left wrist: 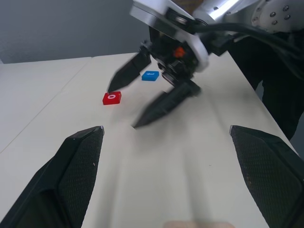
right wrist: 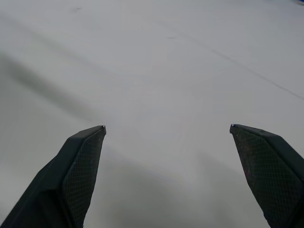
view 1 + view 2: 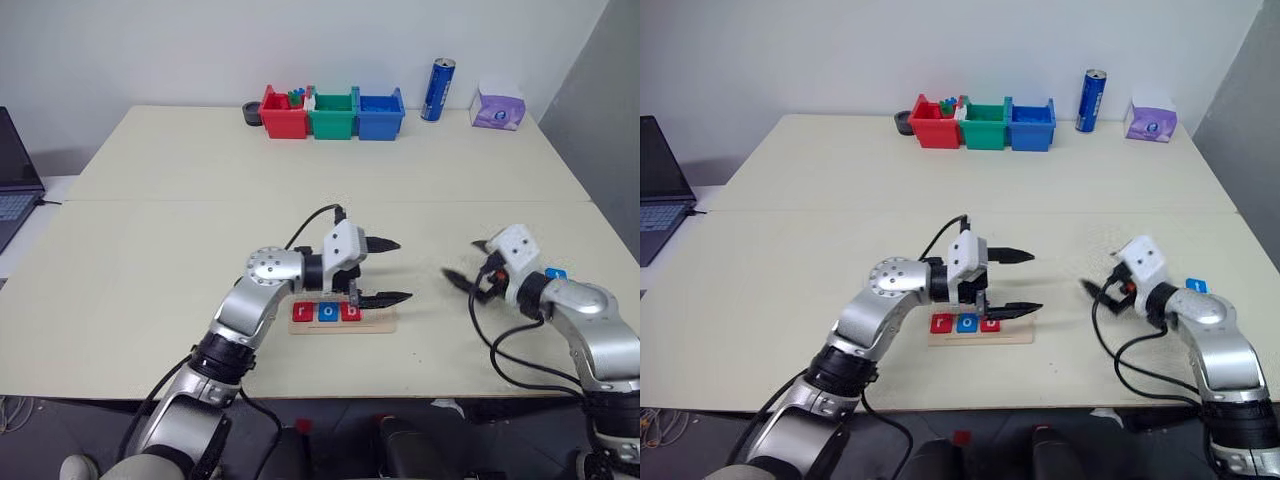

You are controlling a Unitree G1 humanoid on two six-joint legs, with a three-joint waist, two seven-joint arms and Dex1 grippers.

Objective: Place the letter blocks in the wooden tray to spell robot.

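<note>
Head stereo overhead (wrists close, table-level)

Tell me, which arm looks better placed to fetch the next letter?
Probably the right: its open tool hangs near the loose red o block and blue block. The left tool hovers over the wooden tray.

Pale matt wooden tray (image 3: 385,324), smooth matt table (image 3: 180,250)

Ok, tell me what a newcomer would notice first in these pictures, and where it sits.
First, the wooden tray at the table's near edge, holding three letter blocks reading r, o, b, with the left gripper open just above it. Next, the right gripper, jaws wide and empty, to the right, beside a loose blue block. At the far edge stand red, green and blue bins, a blue can and a purple tissue box.
</note>
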